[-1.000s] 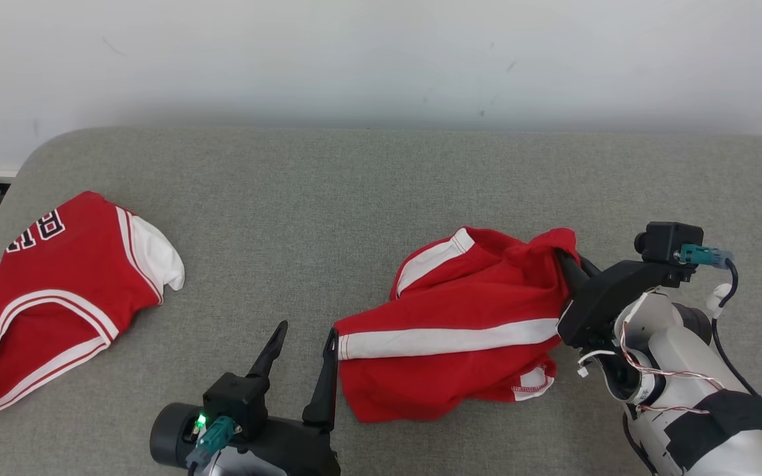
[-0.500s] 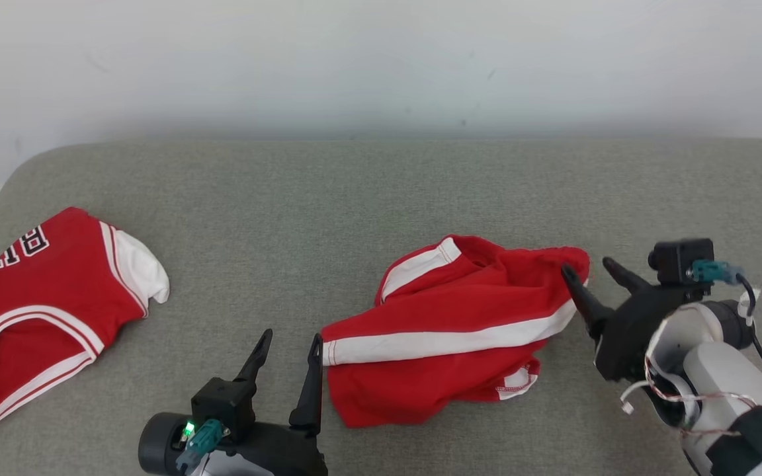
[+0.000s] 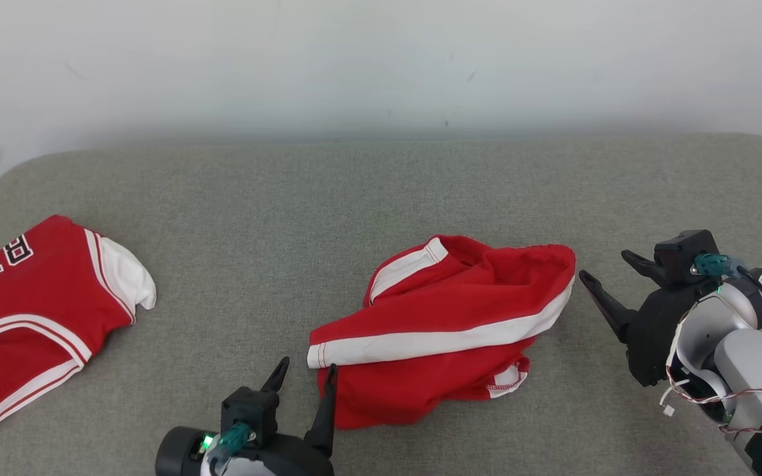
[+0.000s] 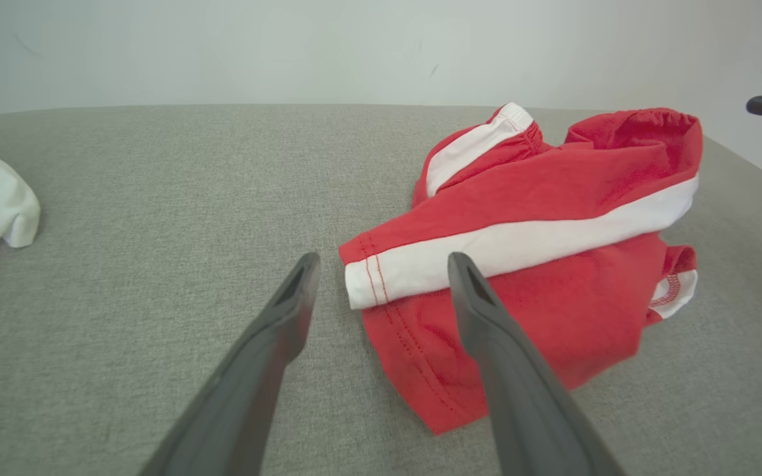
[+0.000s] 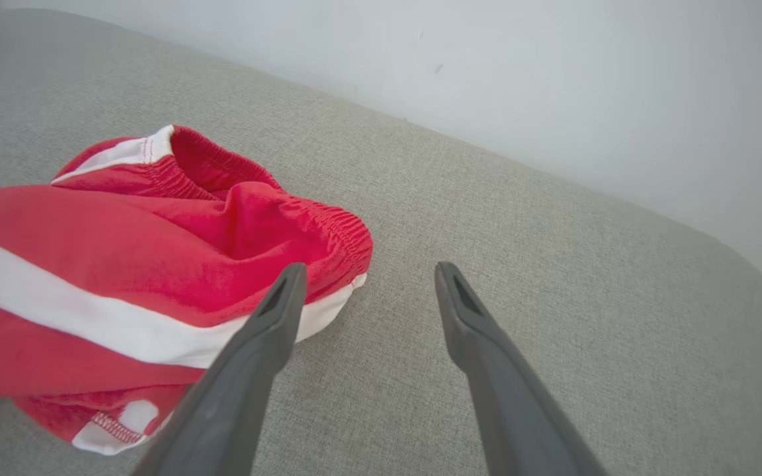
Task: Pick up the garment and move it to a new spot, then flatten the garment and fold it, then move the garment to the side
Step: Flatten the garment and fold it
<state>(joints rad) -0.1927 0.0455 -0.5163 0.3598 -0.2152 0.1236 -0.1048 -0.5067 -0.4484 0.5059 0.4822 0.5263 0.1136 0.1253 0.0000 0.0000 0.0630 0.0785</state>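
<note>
The head camera looks steeply down on the grey padded surface (image 3: 381, 192) from above; each wrist camera sits low, close over it, facing the white wall (image 4: 354, 46) — all share the red shorts (image 4: 553, 311).

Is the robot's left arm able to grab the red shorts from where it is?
Probably yes. The left gripper is open, its fingers pointing at the near corner of the red shorts, with nothing in between. The right gripper stands apart at the other end.

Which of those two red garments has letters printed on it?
The red-and-white jersey at the far left, with white-edged black letters near its top edge. The crumpled red shorts with a white stripe, in the middle, show no lettering.
</note>
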